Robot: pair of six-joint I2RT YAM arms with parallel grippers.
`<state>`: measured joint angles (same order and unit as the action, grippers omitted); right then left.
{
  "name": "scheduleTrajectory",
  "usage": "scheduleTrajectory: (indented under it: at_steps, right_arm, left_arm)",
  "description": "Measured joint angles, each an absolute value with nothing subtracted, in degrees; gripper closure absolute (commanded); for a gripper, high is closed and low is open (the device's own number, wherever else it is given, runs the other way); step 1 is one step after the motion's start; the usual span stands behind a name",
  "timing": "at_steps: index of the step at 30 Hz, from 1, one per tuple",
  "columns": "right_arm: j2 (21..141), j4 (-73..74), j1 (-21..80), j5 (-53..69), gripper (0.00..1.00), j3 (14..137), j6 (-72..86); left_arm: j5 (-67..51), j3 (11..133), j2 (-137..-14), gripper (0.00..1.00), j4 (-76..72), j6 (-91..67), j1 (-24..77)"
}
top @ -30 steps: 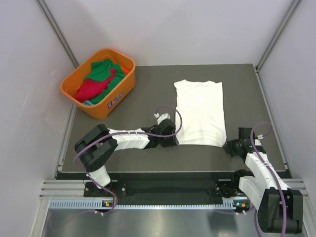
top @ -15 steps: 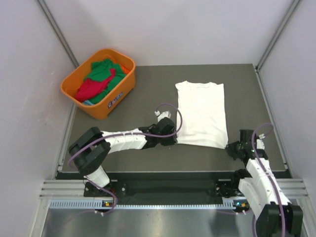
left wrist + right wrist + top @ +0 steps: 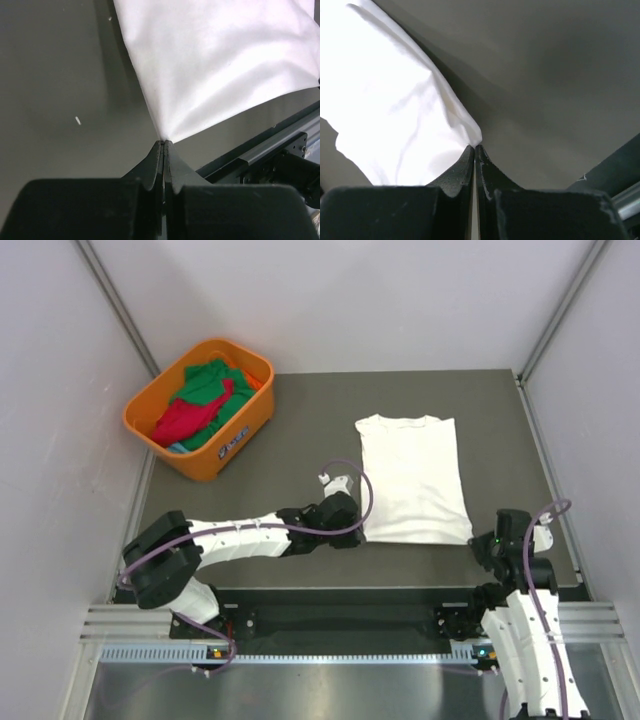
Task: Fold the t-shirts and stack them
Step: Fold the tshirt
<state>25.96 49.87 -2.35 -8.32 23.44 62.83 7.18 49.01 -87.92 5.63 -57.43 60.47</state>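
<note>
Top external view: your left gripper (image 3: 356, 529) and right gripper (image 3: 479, 542) each pinch a near hem corner of the white t-shirt (image 3: 413, 475), spread flat right of centre on the table (image 3: 290, 430).

Jaws pinch one corner of the white t-shirt (image 3: 215, 65) above the table (image 3: 60, 75).

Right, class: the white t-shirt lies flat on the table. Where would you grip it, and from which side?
Its two hem corners, coming from the near side. The white t-shirt lies flat with its hem nearest, so the corners probably pinch easiest; the left gripper and right gripper are shut there.
</note>
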Motion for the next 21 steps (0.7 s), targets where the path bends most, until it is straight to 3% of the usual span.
scheduleTrajectory:
  at_steps: [11,21]
  right_arm:
    - [25.06,51.81,-2.35,-9.04,1.00,27.57,60.20]
    - [36.97,40.14,-2.35,-8.45,1.00,34.83,55.46]
  left_arm:
    - [11.49,53.63,-86.17,1.00,11.62,-57.71,60.75]
    - [12.36,64.77,-91.29,1.00,14.28,-51.92,53.49]
